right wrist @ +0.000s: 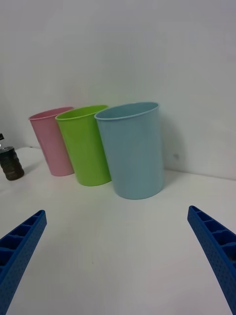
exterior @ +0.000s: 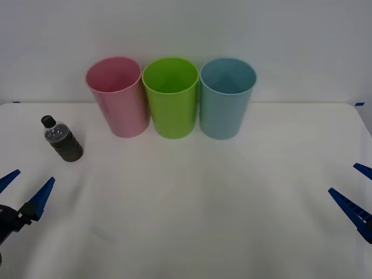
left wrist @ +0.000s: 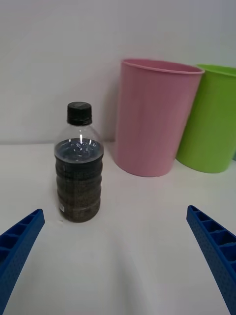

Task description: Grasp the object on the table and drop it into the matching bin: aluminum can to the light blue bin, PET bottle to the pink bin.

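A small clear PET bottle (exterior: 63, 140) with dark brown liquid and a black cap stands upright on the white table (exterior: 197, 203), left of the pink bin (exterior: 118, 96). The light blue bin (exterior: 226, 96) stands at the right end of the row. My left gripper (exterior: 24, 186) hovers open at the near left edge, short of the bottle (left wrist: 78, 170), with the pink bin (left wrist: 155, 117) behind it. My right gripper (exterior: 356, 192) is open at the near right edge, facing the light blue bin (right wrist: 132, 147). The bottle (right wrist: 10, 162) also shows far off in the right wrist view.
A green bin (exterior: 171, 96) stands between the pink and light blue bins, touching both. All three line up near the table's far edge against a white wall. Wide bare tabletop lies between the grippers and the bins.
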You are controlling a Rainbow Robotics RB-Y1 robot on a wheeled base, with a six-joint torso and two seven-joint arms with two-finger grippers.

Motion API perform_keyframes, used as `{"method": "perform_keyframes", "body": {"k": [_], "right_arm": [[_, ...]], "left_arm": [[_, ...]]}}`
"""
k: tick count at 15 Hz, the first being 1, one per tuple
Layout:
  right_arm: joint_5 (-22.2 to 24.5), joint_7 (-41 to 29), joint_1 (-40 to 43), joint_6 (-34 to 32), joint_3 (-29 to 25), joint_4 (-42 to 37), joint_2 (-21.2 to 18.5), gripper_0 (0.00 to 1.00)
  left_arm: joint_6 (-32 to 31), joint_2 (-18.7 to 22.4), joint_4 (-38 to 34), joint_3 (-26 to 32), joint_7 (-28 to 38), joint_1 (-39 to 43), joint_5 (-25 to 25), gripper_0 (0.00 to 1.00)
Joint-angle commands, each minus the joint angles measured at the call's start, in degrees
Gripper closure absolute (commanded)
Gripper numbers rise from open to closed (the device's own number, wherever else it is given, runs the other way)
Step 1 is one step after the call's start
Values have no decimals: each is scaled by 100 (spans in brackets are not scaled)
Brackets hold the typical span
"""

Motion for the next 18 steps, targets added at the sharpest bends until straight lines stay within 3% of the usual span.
{"method": "perform_keyframes", "body": {"k": [1,10,18], "right_arm": [[1,0,0,0,0,0,0,0],[1,0,0,0,0,0,0,0],[1,0,0,0,0,0,0,0]], "left_arm": [[587,-1,2,-240,-97,-11,-6,0],[2072,-1,46,-951,-132,-415,-102,0],[2169,-1,1171,-1048,-212,-1496,-304,0]]}}
